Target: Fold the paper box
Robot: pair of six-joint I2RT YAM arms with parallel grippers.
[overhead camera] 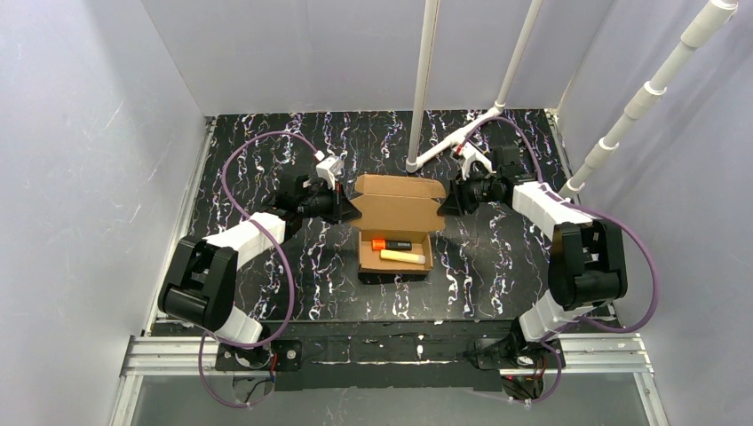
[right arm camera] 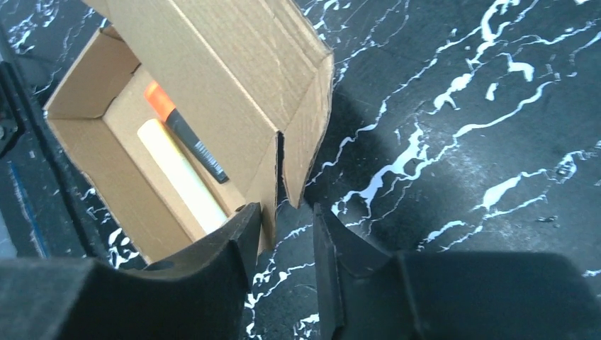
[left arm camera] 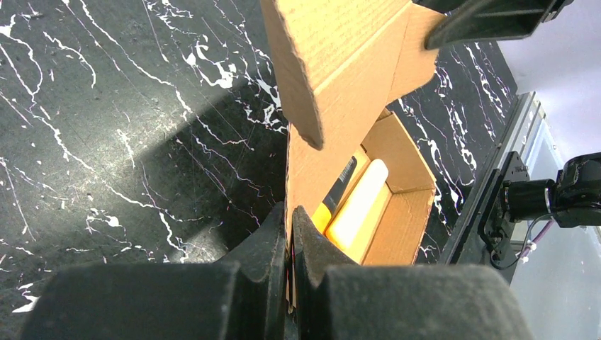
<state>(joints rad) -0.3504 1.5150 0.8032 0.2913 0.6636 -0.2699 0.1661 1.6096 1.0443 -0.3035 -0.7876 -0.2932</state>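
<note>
The paper box [overhead camera: 395, 232] is brown cardboard, its tray on the dark marbled table and its lid [overhead camera: 400, 197] raised at the back. An orange marker [overhead camera: 397, 243] and a yellow marker [overhead camera: 401, 256] lie inside the tray. My left gripper [left arm camera: 290, 214] is shut on the left edge of the box's lid. My right gripper [right arm camera: 286, 212] stands open at the box's right rear corner. Its left finger [right arm camera: 241, 234] is at the lid's side flap [right arm camera: 268, 191], and a lid tab [right arm camera: 312, 134] hangs just above the gap.
White pipes [overhead camera: 424, 84] rise from a base behind the box, and more slant at the right [overhead camera: 653, 89]. Pale walls close in the table on three sides. A metal rail [overhead camera: 391, 353] runs along the near edge.
</note>
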